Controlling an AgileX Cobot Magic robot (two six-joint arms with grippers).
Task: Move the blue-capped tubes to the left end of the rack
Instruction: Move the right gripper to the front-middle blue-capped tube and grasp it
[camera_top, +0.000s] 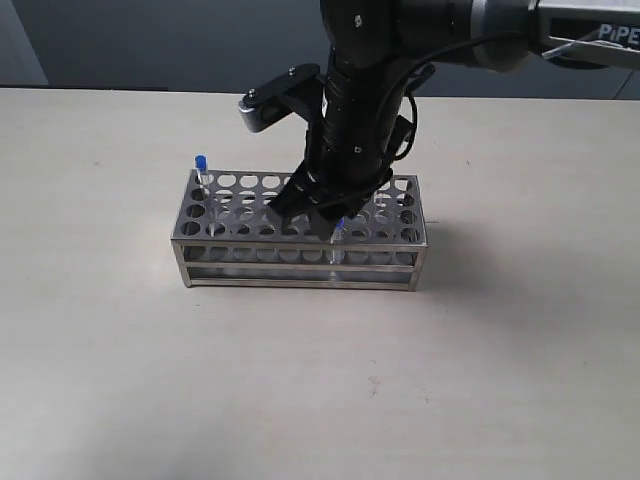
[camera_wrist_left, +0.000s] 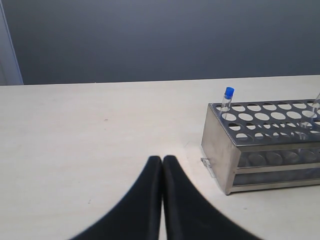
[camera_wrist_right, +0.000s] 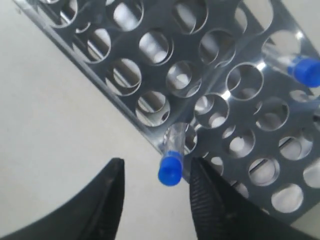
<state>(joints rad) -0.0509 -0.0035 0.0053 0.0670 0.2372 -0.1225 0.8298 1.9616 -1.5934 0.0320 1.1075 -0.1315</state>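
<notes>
Exterior view shows the rack (camera_top: 300, 262), grey and full of round holes, standing in the middle of the counter (camera_top: 120, 380). Only a few of its holes can be seen to hold a tube. One blue-capped tube, the corner tube (camera_top: 201, 168), stands upright in a hole at the back of the rack's left end. Its blue cap sticks up above the top plate. A second one, the front tube (camera_top: 337, 240), sits in the front row, a bit right of the middle. The black right arm (camera_top: 370, 90) comes down from the top right. The right hand (camera_top: 315, 212) hangs just over the front tube.

Right wrist view shows this up close. The right hand (camera_wrist_right: 157, 167) is partly open, with one black finger on each side of the front tube (camera_wrist_right: 170, 170). The blue cap is between the fingers, nearer to one of them, and neither finger squeezes it. This hand holds nothing. The front tube sits in a hole at the edge of the rack (camera_wrist_right: 154, 76). Another blue-capped tube (camera_wrist_right: 305, 71) stands in a hole farther in.

Left wrist view shows the left hand (camera_wrist_left: 162, 167) with its two fingers pressed together and nothing between them. It is over the counter (camera_wrist_left: 75, 150), apart from the rack (camera_wrist_left: 217, 145). The corner tube (camera_wrist_left: 228, 100) stands at the end of the rack nearest this hand.
</notes>
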